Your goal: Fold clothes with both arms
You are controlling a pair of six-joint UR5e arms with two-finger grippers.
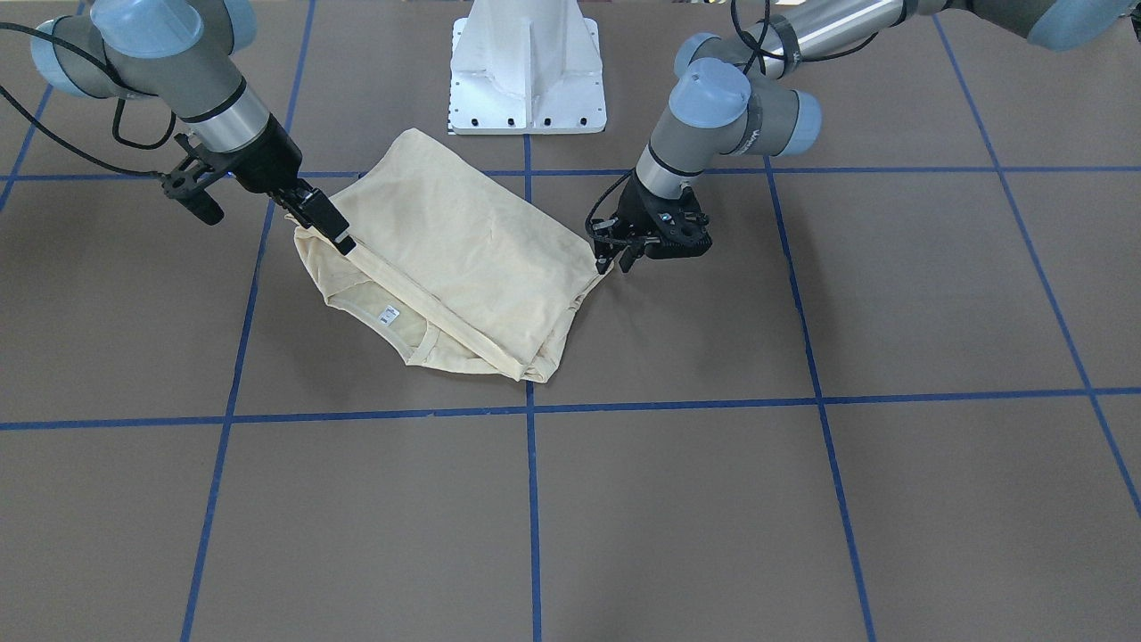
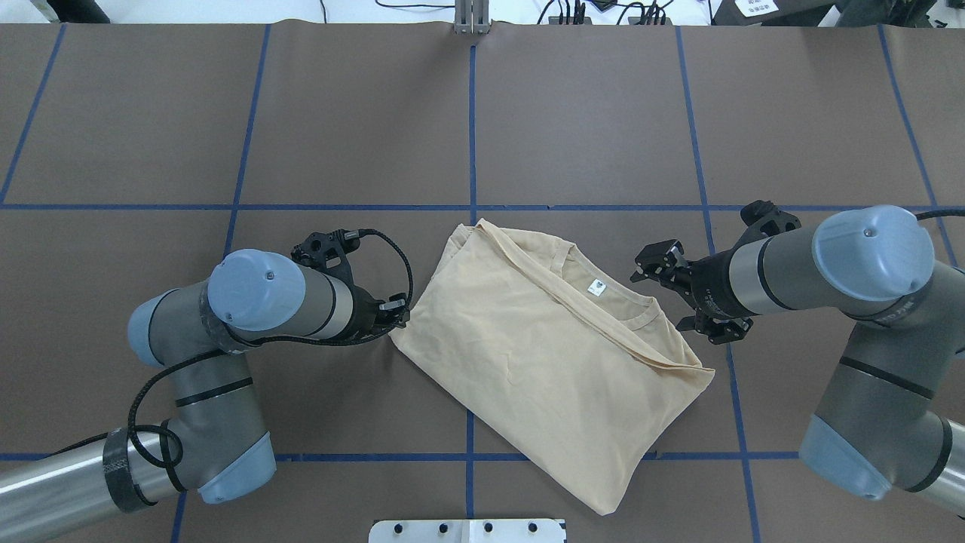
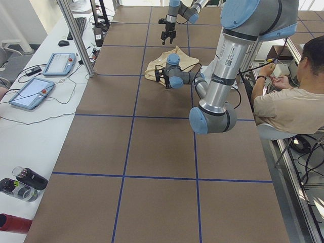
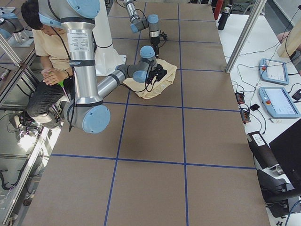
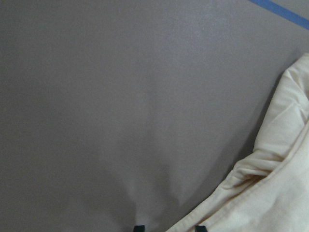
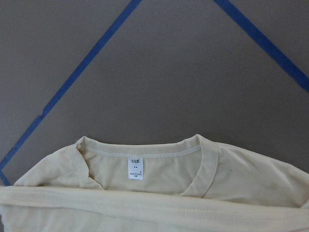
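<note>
The pale cream shirt point(image 2: 528, 362) lies folded on the brown desk point(image 2: 226, 121), about midway along the robot's edge. It sits askew to the blue tape lines point(image 2: 472, 136). One corner almost reaches the white base point(image 2: 467, 530) and the opposite corner points toward the far edge. A folded-over layer covers most of the shirt. On the side turned toward the desk's right end, the ribbed collar point(image 6: 159, 152) and its small white label point(image 6: 135, 168) show beyond the fold. The left gripper point(image 1: 614, 262) is down low at the shirt corner nearest the desk's left end. Its claw is not closed: the two fingertips point(image 5: 139, 227) stand a little apart, and the hem of the cloth runs in between them without being pinched. The right gripper point(image 1: 328, 223) hangs raised off the cloth on the collar side. The front view and the overhead view both put it over the shirt's edge, just beside the collar. Its claw looks spread and holds nothing. Its wrist camera looks down on the collar and label, with no finger in view. A seated person point(image 3: 288, 101) is beside the robot's edge of the desk.
</note>
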